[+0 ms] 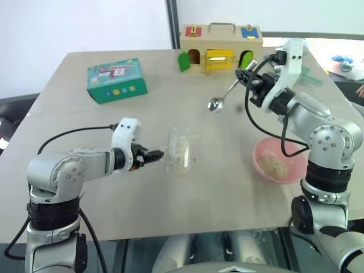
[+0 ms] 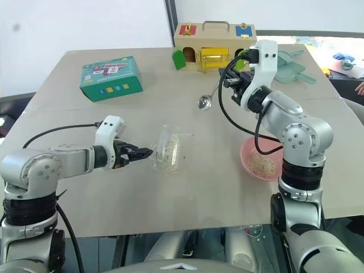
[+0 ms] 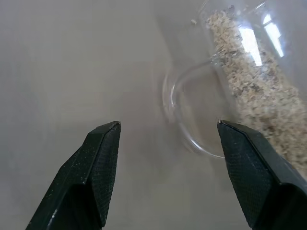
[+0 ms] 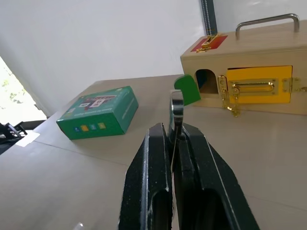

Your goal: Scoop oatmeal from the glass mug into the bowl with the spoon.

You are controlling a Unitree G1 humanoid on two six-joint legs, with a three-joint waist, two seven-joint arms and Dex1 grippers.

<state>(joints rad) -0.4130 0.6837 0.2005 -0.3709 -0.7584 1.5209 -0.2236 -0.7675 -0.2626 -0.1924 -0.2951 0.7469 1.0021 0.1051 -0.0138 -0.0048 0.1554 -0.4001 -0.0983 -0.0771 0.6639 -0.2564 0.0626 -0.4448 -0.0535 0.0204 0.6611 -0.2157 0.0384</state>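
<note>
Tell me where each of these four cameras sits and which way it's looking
Left eye: on the head, looking down over the table; both arms show.
Right eye: beside it, same scene, bowl included.
Left wrist: looks along the open left gripper at the glass mug lying on its side, oatmeal inside.
Right wrist: looks along the right gripper, shut on the spoon.
Wrist and head views share the mug and the green box.
</note>
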